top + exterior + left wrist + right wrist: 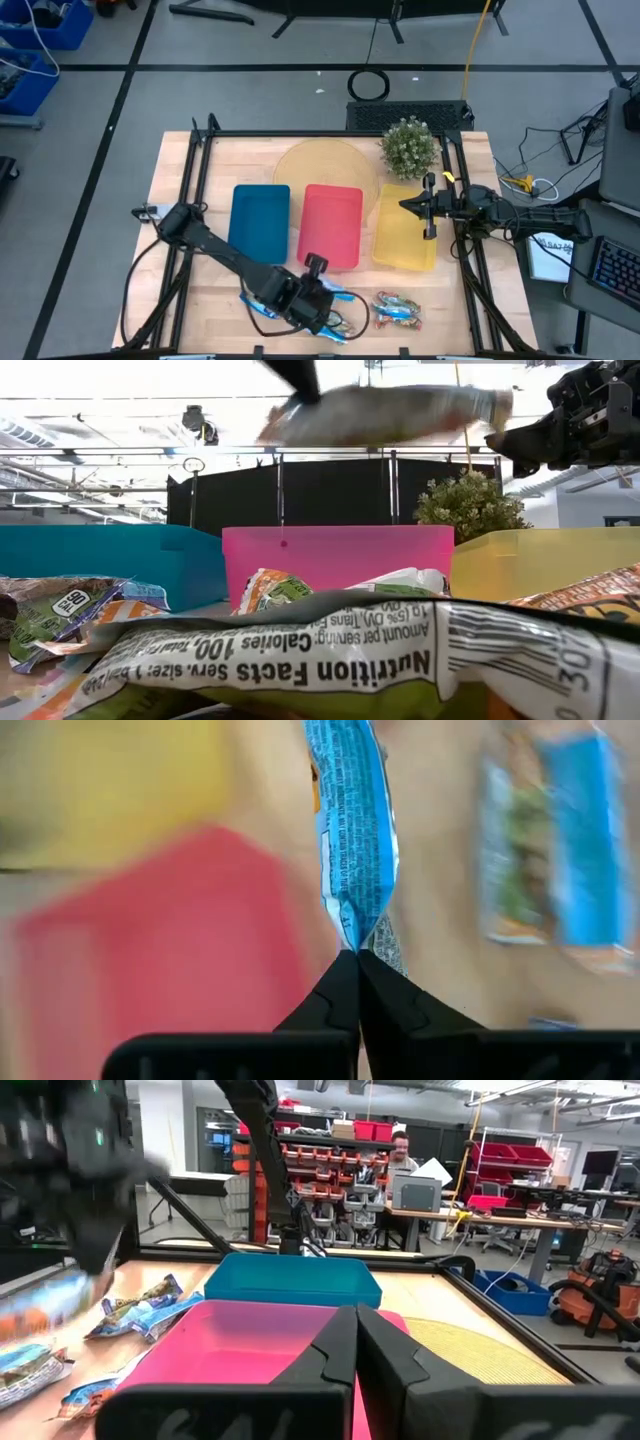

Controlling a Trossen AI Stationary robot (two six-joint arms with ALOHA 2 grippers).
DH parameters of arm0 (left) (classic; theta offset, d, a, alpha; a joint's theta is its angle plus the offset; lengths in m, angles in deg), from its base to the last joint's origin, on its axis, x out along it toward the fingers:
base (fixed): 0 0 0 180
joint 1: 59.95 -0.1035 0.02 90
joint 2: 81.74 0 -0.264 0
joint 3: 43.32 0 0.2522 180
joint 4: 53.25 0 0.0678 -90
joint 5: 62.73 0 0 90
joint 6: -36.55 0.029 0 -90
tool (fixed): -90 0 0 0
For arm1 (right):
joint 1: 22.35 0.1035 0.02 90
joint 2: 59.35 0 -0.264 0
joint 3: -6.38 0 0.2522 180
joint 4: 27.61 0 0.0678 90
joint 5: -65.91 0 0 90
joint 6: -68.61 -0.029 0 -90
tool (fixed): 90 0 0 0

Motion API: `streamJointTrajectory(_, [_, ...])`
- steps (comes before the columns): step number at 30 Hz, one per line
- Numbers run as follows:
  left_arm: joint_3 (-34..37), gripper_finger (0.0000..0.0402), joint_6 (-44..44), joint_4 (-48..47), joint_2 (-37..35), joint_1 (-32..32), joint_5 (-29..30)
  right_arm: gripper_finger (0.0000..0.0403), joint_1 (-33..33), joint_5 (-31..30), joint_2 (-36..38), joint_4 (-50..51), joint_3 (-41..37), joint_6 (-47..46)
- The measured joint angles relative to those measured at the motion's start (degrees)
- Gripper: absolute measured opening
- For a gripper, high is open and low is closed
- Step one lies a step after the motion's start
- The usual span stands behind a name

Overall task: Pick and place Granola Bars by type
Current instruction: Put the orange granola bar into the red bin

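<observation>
Several foil-wrapped granola bars lie near the table's near edge: one heap (300, 315) under my left arm and a second heap (396, 311) to its right. They also fill the low view's foreground (300, 660). My left gripper (325, 290) is over the first heap, shut on a blue-wrapped bar (352, 820), which shows blurred high in the low view (385, 412). My right gripper (412, 205) hovers shut above the yellow tray (405, 250), touching nothing, its fingers (357, 1325) pointing across the red tray (240, 1340). My left gripper pinches the bar between its two fingertips (357, 960) by the crimped end seal (360, 932) of the wrapper. The bar runs straight out from the fingers, lengthwise. It is lifted clear of the table and lies about level in the air (385, 412).
Three trays stand side by side at mid-table: blue (259, 222), red (331, 250), yellow. Behind them are a round mat (320, 165) and a small potted plant (409, 146). Black rails (195, 200) run along both table sides. A person (402, 1150) sits in the room beyond.
</observation>
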State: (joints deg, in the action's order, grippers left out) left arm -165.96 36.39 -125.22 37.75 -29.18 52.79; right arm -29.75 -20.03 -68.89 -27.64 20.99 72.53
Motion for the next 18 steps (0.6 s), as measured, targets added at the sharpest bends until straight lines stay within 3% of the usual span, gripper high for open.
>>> streamJointTrajectory(4, [-4.5,0.0004,-0.8,-9.1,0.0,-3.0,8.9,0.0000,0.0,0.0,0.0,-0.8,0.0,0.0])
streamJointTrajectory(8, [-1.2,0.0003,-4.5,-12.3,-0.1,-9.6,9.2,0.0000,0.0,0.0,0.0,-2.1,0.0,0.3])
streamJointTrajectory(14, [13.1,0.0003,-2.3,-1.7,0.1,-17.1,1.8,0.0000,0.0,0.0,0.0,-2.7,0.0,0.8])
streamJointTrajectory(18, [17.9,0.0003,0.0,4.3,0.1,-19.2,-2.0,0.0000,0.0,0.0,0.0,-2.7,0.0,1.8])
